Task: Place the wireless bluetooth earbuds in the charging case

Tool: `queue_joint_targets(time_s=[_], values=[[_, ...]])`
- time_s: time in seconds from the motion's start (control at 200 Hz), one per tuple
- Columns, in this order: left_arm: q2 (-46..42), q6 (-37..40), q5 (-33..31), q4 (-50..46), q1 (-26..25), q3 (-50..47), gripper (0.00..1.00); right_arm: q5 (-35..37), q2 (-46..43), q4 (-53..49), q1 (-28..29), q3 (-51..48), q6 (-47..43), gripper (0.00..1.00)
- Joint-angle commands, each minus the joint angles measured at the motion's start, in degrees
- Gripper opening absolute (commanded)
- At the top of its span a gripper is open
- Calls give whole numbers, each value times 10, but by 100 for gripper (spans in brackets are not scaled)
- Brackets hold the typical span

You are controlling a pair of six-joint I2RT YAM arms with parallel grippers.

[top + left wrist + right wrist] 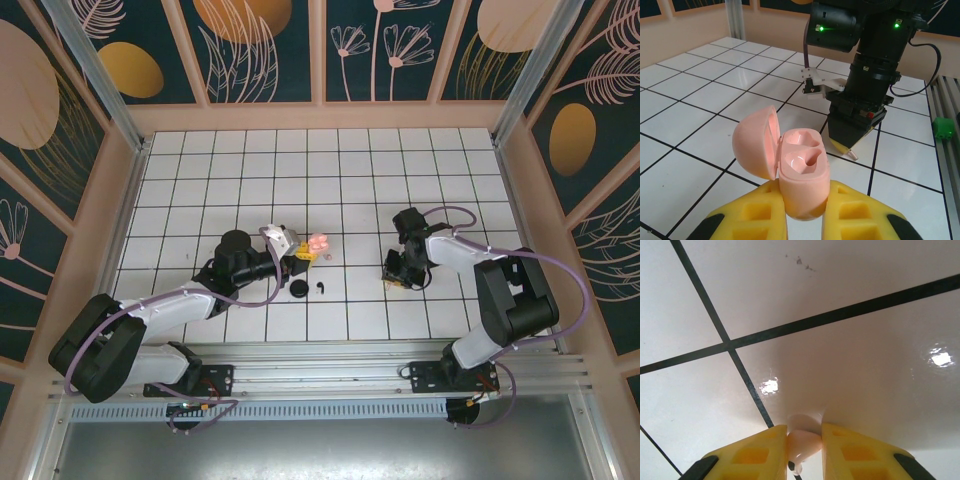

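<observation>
My left gripper (805,194) is shut on the pale pink charging case (802,172). The case stands upright with its lid swung open to the left, and both moulded wells show empty. In the top view the left gripper (298,250) holds the case (318,243) near the middle of the tiled floor. My right gripper (804,432) points down at a tile, its yellow fingers pressed on both sides of a pale pink earbud (803,446). The left wrist view has this right gripper (847,146) just behind the case, with the earbud's stem (852,154) poking out at the floor.
A round black disc (298,290) and a small black earbud (321,288) lie on the tiles just in front of the left gripper. The right gripper (398,277) is about two tiles to the right of the case. Wooden walls ring the floor.
</observation>
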Motion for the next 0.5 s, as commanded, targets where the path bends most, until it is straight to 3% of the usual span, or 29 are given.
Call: queue_joint_targets(time_s=[0.0, 0.285, 0.495], values=[[-4, -3, -2, -2, -3, 6, 10, -1, 3, 8, -2, -3, -4, 21], [5, -3, -4, 9, -3, 8, 10, 5, -29, 18, -2, -5, 5, 19], [30, -24, 6, 91, -5, -6, 9, 7, -112, 86, -1, -26, 39, 18]])
